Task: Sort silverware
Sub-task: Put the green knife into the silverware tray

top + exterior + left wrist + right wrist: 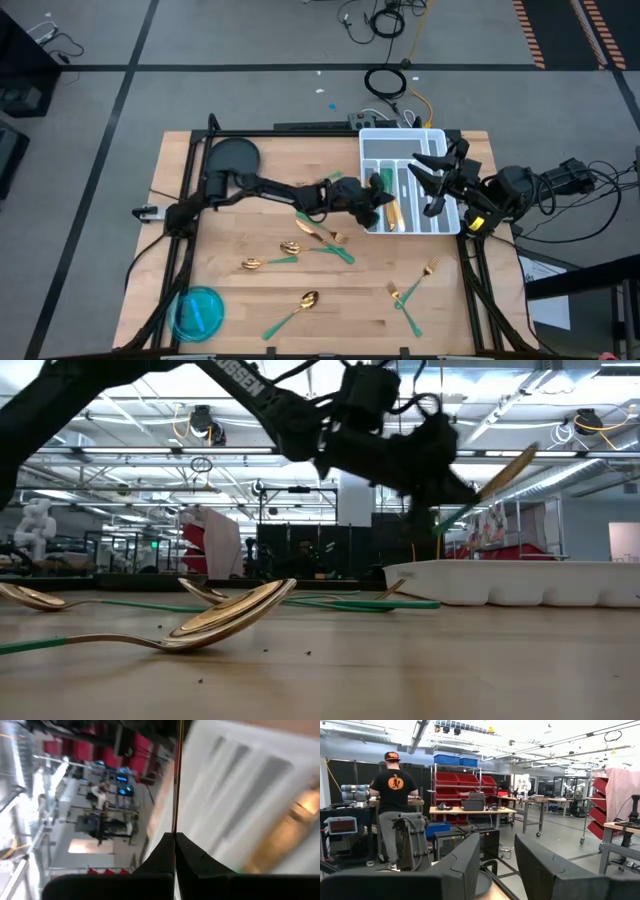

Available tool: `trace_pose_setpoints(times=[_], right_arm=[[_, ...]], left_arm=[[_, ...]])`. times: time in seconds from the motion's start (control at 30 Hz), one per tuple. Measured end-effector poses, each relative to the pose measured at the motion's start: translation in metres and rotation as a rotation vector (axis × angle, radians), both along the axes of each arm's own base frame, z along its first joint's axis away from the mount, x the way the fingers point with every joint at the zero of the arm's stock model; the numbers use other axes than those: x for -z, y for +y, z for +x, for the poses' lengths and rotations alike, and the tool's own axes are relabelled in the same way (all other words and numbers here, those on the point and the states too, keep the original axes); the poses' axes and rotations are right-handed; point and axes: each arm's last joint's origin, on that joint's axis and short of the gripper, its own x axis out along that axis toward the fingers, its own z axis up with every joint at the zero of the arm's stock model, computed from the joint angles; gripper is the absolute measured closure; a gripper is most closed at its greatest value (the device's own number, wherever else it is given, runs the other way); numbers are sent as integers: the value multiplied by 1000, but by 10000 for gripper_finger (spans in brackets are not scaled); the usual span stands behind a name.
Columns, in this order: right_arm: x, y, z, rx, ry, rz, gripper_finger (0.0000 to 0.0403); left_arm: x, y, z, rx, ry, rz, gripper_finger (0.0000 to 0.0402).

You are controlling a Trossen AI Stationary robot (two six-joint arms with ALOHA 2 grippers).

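Left end effector [384, 196] clamping a gold-headed utensil [487, 486] over the white divided tray [377, 145], gold pieces lying in a compartment, right end effector [428, 185] hovering half-open above the tray, remaining silverware [300, 247] sitting scattered on the worktop [240, 300]

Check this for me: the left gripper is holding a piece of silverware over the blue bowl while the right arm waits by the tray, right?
Not quite. In the high view the left gripper holds the gold piece of silverware over the white tray, not the blue bowl. The right gripper waits by the tray.

I see a white divided tray [432, 215] at the desk's [230, 300] far right edge. A blue round dish [197, 312] sits at the near left corner. A person [395, 815] stands in the room behind.
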Motion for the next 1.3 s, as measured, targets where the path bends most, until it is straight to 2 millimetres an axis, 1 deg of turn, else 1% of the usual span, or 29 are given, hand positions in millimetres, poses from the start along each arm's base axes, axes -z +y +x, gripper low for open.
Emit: trace_pose_setpoints(times=[0.03, 0.13, 0.27, 0.33, 0.5, 0.63, 0.7, 0.73, 0.83, 0.87, 0.9, 1.0, 1.13, 1.2, 1.3], right_arm=[[0, 0, 0, 0, 0, 1, 285], [0, 0, 0, -3, -1, 3, 285], [1, 0, 0, -3, 15, -3, 285], [2, 0, 0, -8, 21, -6, 285], [4, 1, 1, -11, 45, -16, 285], [5, 1, 1, -11, 57, -20, 291], [6, 1, 1, -10, 63, -24, 295], [6, 1, 1, -10, 66, -25, 297], [6, 1, 1, -10, 70, -28, 302], [6, 1, 1, -9, 73, -30, 303], [7, 1, 1, -9, 75, -31, 304], [8, 1, 2, -9, 85, -34, 304], [8, 1, 2, -11, 88, -29, 304], [8, 1, 2, -11, 89, -29, 304], [9, 1, 2, -11, 92, -31, 305]], left_arm=[[-1, -1, 6, 3, -14, 1, 402], [6, 2, 21, -1, -14, 1, 402], [17, 9, 26, 6, 47, 14, 402], [19, 10, 26, 8, 62, 5, 402], [21, 11, 25, 1, 70, -97, 401], [18, 13, 17, -3, 189, -39, 401], [18, 11, 13, 43, 253, -6, 401], [14, 9, 12, 65, 262, -2, 401], [-2, 6, 13, 92, 202, 2, 401], [-4, 6, 13, 97, 194, 16, 401], [-3, 7, 13, 102, 200, 39, 401], [7, 12, 11, 130, 269, 106, 401], [14, 25, 4, 158, 378, 148, 401], [14, 33, 3, 140, 376, 158, 401], [7, 42, 6, 118, 292, 172, 401]])
